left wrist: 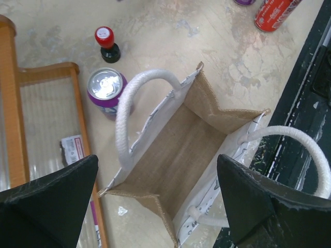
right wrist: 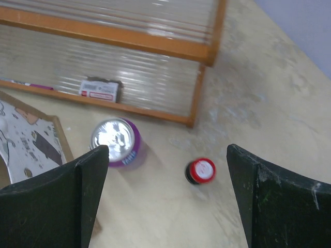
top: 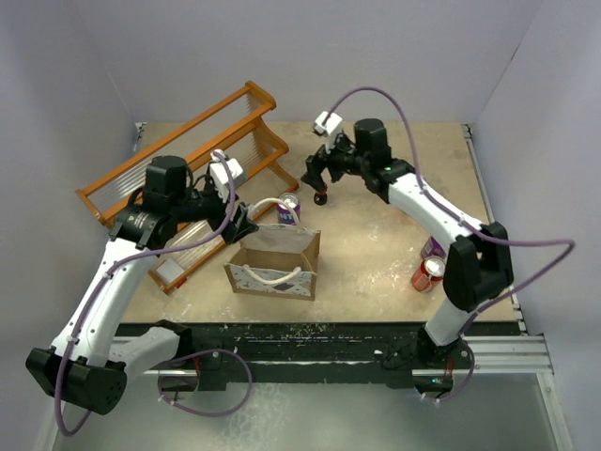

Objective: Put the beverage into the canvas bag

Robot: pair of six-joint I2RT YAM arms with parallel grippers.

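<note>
Table (top: 376, 254) carries a wooden rack (top: 188, 160) at back left. Upright near front centre stands the canvas bag (top: 272, 272), mouth open. Over that mouth hovers the left gripper (left wrist: 158, 165), fingers spread wide, released. Above table behind bag: right gripper (right wrist: 168, 150), likewise released. Just behind bag, beside rack, upright: purple can (top: 289, 205). At right edge, well apart from bag: red can (top: 429, 273), second purple can (top: 433, 247). Near first can: small red-capped bottle (right wrist: 200, 170).
</note>
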